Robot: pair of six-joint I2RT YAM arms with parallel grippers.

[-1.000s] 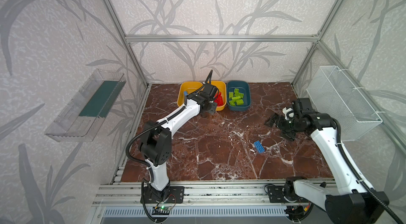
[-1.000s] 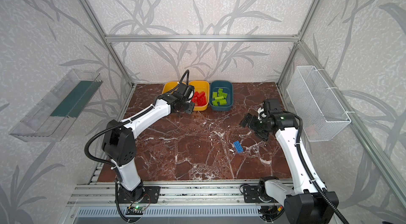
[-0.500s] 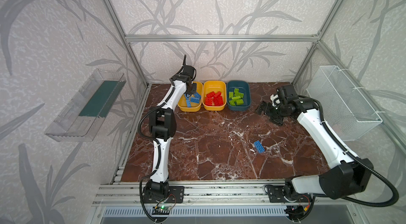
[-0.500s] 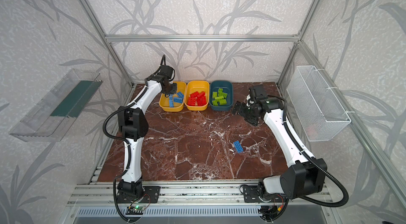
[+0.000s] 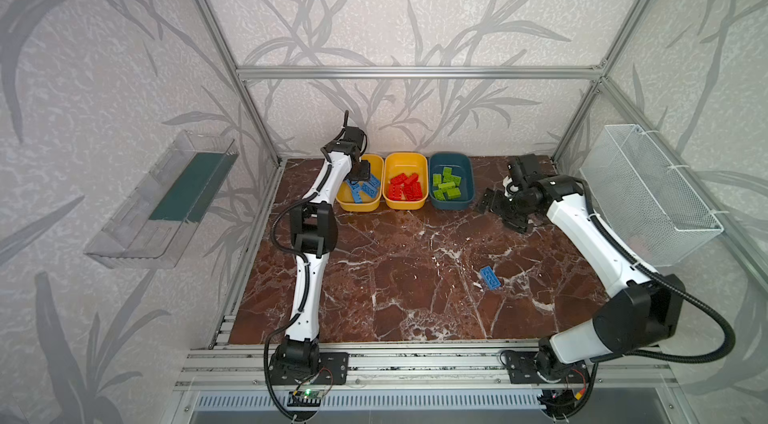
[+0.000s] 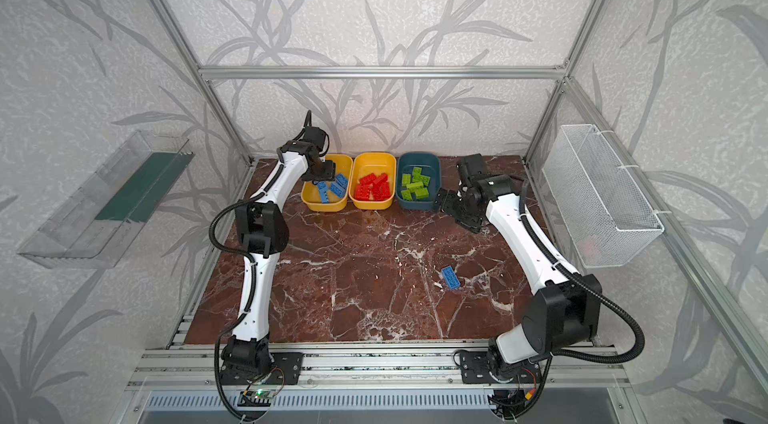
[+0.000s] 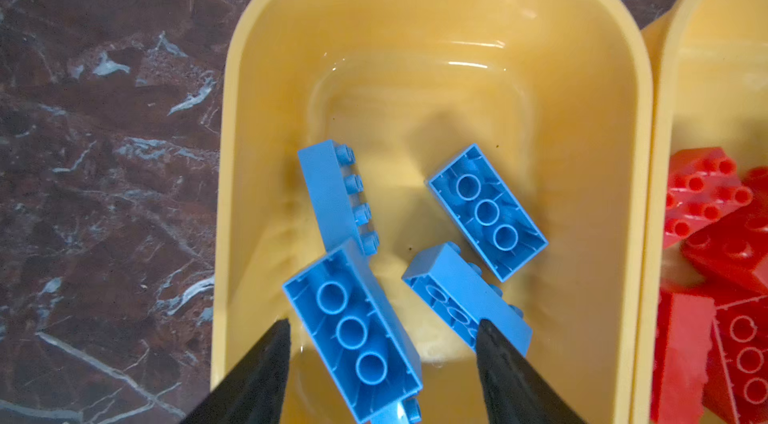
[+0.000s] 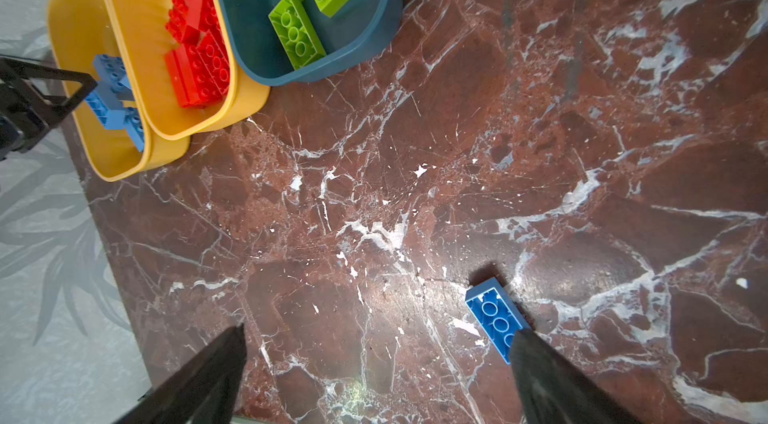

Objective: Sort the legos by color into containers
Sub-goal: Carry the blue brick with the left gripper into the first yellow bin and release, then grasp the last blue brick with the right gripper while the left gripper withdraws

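While the left gripper [image 7: 384,328] hangs over the left yellow tub [image 7: 415,6], its two black fingers [image 7: 266,359] stand apart. An upside-down blue brick [image 7: 353,330] sits between them with a gap on one side, so it is not squeezed. Other blue bricks [image 7: 486,212] lie in that tub. Next to it, in both top views, the middle yellow tub [image 5: 405,204] holds the red bricks [image 5: 405,189], and the teal tub [image 5: 451,204] holds the green bricks [image 5: 446,187]. The right gripper [image 8: 379,330] hangs above the brown table [image 5: 395,268] near the teal tub, with its fingers wide apart and nothing in them. A lone blue brick [image 5: 490,277] lies upside down on the table, well away from the tubs.
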